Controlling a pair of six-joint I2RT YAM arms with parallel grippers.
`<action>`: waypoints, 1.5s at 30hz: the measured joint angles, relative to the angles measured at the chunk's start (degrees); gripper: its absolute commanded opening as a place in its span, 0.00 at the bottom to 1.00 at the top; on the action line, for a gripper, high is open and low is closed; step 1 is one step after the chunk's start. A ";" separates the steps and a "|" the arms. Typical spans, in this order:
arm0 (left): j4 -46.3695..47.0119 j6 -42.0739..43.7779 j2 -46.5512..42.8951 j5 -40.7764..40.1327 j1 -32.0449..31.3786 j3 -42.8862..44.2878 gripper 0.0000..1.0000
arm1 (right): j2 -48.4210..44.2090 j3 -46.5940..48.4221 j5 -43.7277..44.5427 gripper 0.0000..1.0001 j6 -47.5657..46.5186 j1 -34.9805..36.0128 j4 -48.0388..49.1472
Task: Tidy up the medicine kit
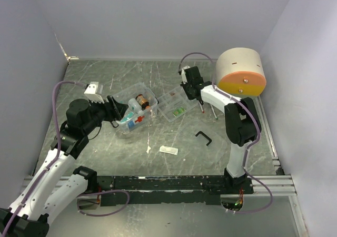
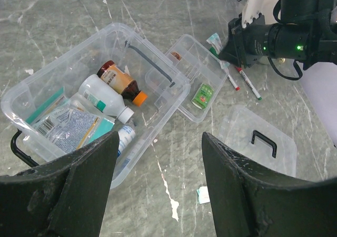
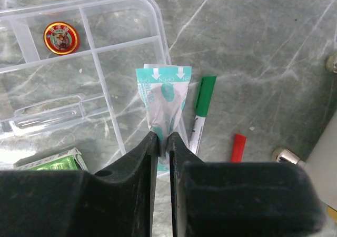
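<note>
Grey marbled tabletop (image 1: 174,73) between pale walls, from above: the clear box (image 1: 138,104) of the medicine kit lies left of centre, its tray (image 1: 176,106) just beside it on the right, and a drum (image 1: 241,71) sits at the far right. The left claw (image 1: 116,110) is at the box's left end and the right claw (image 1: 187,94) over the tray's far edge. From the left wrist, the left claw gapes wide and empty above the box, which holds bottles (image 2: 113,87) and packets; a lid (image 2: 258,142) lies to the right. From the right wrist, the right claw is pinched narrow on a teal sachet (image 3: 166,92) at the tray's edge, beside a green pen (image 3: 202,110).
</note>
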 measured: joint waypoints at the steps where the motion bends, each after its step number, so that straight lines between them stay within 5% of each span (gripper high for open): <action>1: 0.00 0.00 0.02 0.00 0.00 0.00 0.75 | 0.13 0.15 -0.83 0.13 0.00 -0.39 0.09; 7: 0.02 0.00 0.02 0.00 0.00 0.00 0.75 | 0.87 0.17 -4.94 0.15 -0.04 -1.03 0.37; 21: 0.02 0.00 0.02 0.00 0.00 0.00 0.75 | 2.75 0.85 -6.51 0.39 -0.04 -1.14 -0.87; 32: 0.02 -0.04 -0.07 0.55 0.00 0.00 0.76 | -6.73 -0.33 -7.43 0.51 6.36 -0.70 -1.77; 45: 7.50 -4.96 2.23 18.10 -0.04 0.11 0.79 | -19.52 -8.11 -11.63 0.54 16.15 7.87 -4.11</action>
